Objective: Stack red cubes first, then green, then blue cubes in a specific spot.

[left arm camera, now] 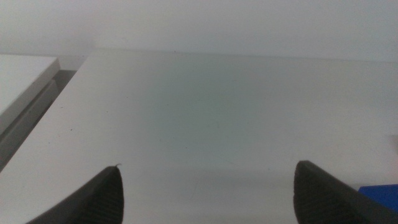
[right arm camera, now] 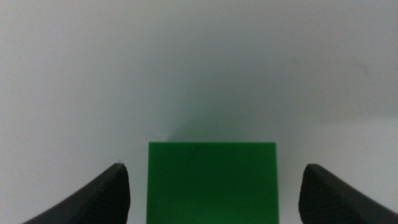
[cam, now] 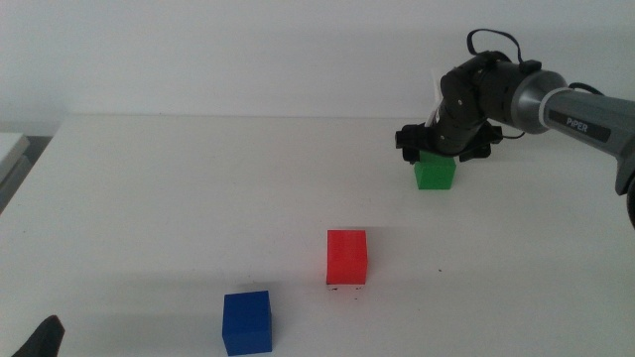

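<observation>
The green cube (cam: 435,172) sits on the table at the back right. My right gripper (cam: 443,149) hangs directly over it, open; in the right wrist view the green cube (right arm camera: 212,182) lies between the two spread jaws, with gaps on both sides. The red cube (cam: 346,258) stands near the middle of the table. Closer to the front, left of the red one, rests the blue cube (cam: 247,321), and a corner of the blue cube (left arm camera: 380,196) shows in the left wrist view. My left gripper (left arm camera: 208,196) waits open at the front left corner, holding nothing.
The white table's left edge (cam: 30,164) runs along a lighter panel (left arm camera: 22,87) beside it. A white wall rises behind the table. The right arm's body (cam: 556,104) reaches in from the right.
</observation>
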